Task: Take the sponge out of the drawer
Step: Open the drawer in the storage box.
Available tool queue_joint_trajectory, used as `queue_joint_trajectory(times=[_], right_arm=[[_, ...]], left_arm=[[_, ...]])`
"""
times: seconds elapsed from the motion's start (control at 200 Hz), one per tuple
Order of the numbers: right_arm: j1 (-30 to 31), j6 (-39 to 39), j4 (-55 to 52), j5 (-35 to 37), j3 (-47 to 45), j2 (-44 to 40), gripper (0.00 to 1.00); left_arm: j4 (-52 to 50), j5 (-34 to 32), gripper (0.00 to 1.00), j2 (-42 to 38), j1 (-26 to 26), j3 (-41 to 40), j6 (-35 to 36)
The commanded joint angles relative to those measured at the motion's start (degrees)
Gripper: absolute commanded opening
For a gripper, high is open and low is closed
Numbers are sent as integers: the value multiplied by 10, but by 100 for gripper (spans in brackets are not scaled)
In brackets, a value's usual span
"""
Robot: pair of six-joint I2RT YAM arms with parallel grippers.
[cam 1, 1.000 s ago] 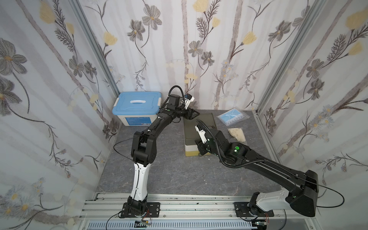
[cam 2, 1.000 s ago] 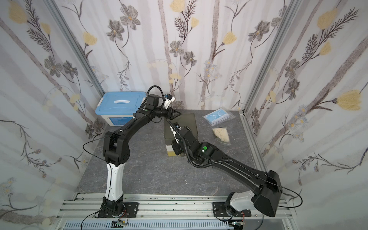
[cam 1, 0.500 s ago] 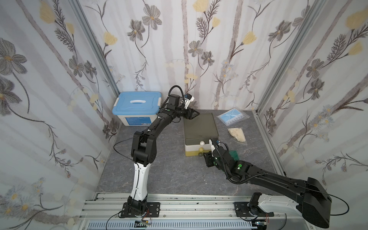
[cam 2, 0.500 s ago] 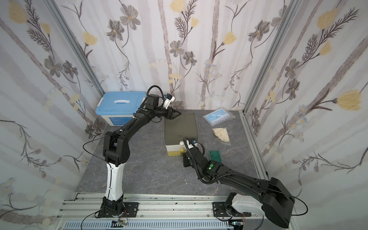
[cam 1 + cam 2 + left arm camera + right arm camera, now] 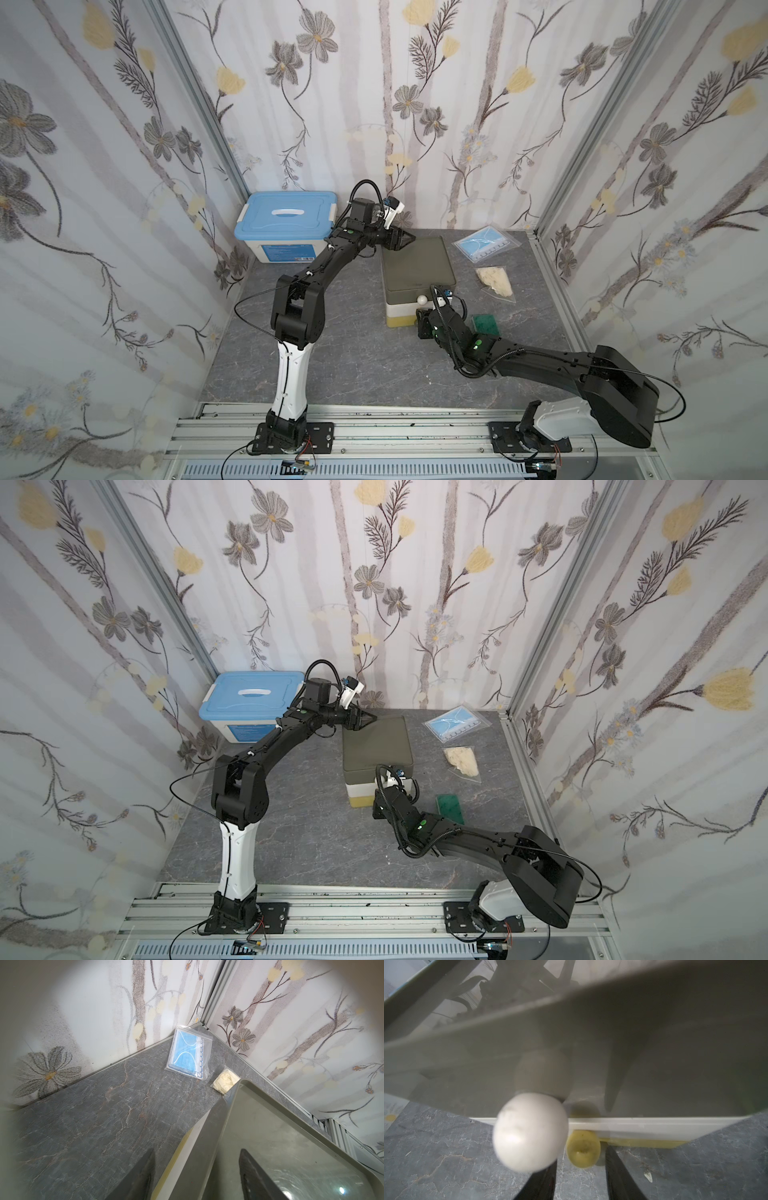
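Observation:
The green sponge lies flat on the table, just behind my right forearm and to the right of the drawer unit, out of any drawer. My right gripper is low at the unit's front. It is open, with the yellow knob of the bottom drawer between its fingertips and the white knob just above. My left gripper sits at the unit's back left corner, open across its top edge. The drawers look pushed in.
A blue-lidded storage box stands at the back left beside my left arm. A bag of blue masks and a bag of cream gloves lie at the back right. Floral walls close in three sides.
My right arm has pulled back from over the drawer unit and dropped low at its front. The sponge now lies on the table. The left arm has stayed put.

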Motion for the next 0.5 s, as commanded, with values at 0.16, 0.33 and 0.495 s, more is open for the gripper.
queue_joint_trajectory(times=[0.16,0.33,0.495], right_arm=[[0,17,34,29,16,30,40],[0,26,50,24,19,59,40],[-1,29,55,27,22,71,40]], left_arm=[[-57,10,64,-1,0,-6,1],[-60,12,64,-1,0,-6,2],[-63,12,64,-3,0,-5,5]])
